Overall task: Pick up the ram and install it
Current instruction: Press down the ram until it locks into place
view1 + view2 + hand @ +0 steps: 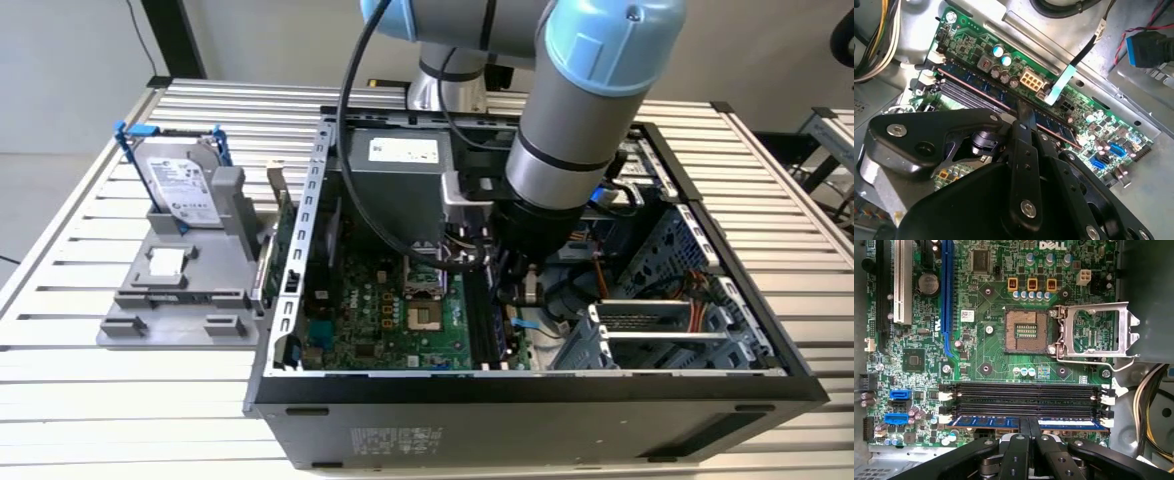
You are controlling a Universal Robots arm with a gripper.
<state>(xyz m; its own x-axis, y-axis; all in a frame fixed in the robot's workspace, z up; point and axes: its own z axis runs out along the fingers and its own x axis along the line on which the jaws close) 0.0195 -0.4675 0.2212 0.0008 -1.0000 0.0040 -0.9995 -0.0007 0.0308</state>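
The ram [984,422] is a dark blue-green stick standing on edge in the motherboard slot nearest my gripper, beside the empty black slots [1019,389]. It also runs slantwise across the second wrist view as the ram [971,80]. My gripper [1029,426] is shut, fingertips together, and rests on the middle of the stick's top edge; the gripper [1026,114] touches it from above rather than clamping its sides. In the exterior view the gripper [518,298] is deep inside the open computer case [534,385], over the slots.
A silver hard drive in a blue frame [180,180] stands on a grey fixture [174,295] at the exterior view's left, outside the case. The open CPU socket [1026,330], its raised metal bracket [1094,330] and cable bundles [874,40] crowd the board.
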